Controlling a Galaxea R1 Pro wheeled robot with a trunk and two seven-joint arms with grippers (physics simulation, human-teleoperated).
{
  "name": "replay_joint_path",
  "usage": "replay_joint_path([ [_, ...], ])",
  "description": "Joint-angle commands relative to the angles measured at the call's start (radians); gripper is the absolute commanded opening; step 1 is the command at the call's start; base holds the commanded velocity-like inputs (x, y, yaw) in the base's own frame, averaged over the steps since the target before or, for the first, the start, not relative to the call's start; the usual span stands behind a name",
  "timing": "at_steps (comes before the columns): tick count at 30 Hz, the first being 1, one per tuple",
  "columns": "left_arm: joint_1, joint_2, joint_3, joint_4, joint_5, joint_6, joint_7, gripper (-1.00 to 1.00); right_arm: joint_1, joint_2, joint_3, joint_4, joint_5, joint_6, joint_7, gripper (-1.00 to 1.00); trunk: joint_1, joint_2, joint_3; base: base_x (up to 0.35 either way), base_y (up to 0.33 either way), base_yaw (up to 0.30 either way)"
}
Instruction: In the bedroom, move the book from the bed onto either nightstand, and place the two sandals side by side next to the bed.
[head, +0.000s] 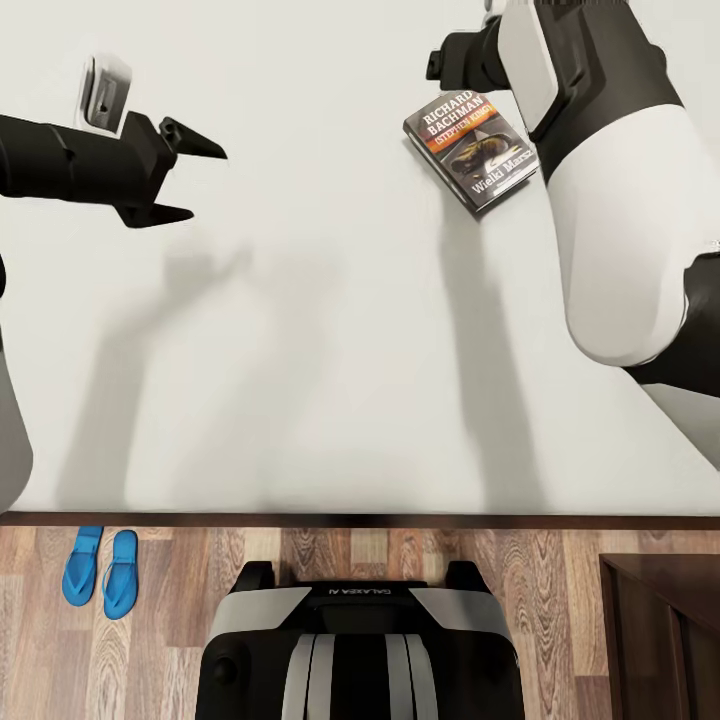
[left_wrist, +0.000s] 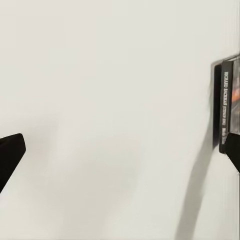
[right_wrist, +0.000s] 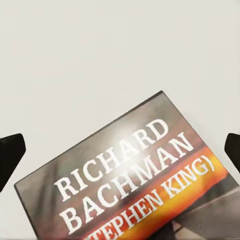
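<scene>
The bed (head: 300, 350) is carrying the book (head: 470, 150) near its far edge; the right gripper (right_wrist: 120, 150) is hovering spread above it, apparently lining up a grasp, left gripper (head: 190, 180) spread idle.

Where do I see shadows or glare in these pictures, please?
Head view: the arms throw soft grey shadows down the bed. Left wrist view: a shadow runs beside the book. Right wrist view: a pale glare spot washes out part of the white lettering on the book cover.

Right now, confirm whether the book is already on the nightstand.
No: the book lies flat on the bed mattress, while the nightstand stands apart on the floor.
</scene>
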Motion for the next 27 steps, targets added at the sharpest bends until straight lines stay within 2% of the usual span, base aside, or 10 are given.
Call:
replay_joint_path([
  [1,-0.003,0.0,0.0,0.0,0.006,0.005,0.008,1.0,0.0,0.001,-0.005,0.005,0.002,0.003,-0.001,1.0,0.0,0.0,0.0,0.0,0.0,0.0],
  [27,-0.01,-0.001,0.002,-0.003,0.005,0.002,0.007,1.0,0.005,0.001,-0.006,0.016,-0.001,-0.014,-0.007,1.0,0.0,0.0,0.0,0.0,0.0,0.0],
])
